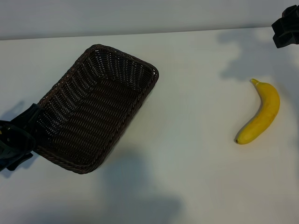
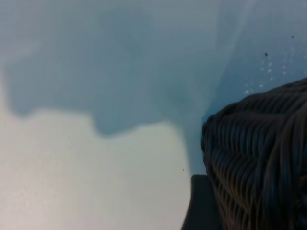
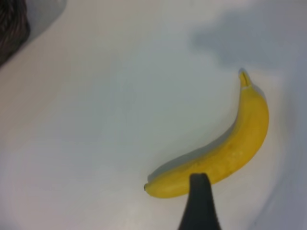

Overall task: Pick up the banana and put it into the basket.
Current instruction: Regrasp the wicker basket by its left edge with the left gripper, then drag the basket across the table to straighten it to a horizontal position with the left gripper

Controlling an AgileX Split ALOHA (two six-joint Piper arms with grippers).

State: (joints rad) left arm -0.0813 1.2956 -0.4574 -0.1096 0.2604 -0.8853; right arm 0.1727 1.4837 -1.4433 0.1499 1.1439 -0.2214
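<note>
1. While the basket (image 1: 96,107) fills the table's (image 1: 187,163) nine o'clock side, the banana (image 1: 260,113) lies alone at three o'clock, bare table around it.
2. Left claw (image 1: 18,142), fingers apart, meets the basket's eight o'clock end.
3. Right claw (image 1: 286,27), apart, hangs at one o'clock.

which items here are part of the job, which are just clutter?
Job:
- banana, lying on the table, outside the basket
- basket, nothing in it
- left claw, at the basket's near corner
- right claw, at the far right edge

Clutter:
- none visible; only the bare white table

Bare white lab tabletop (image 1: 187,163)
</note>
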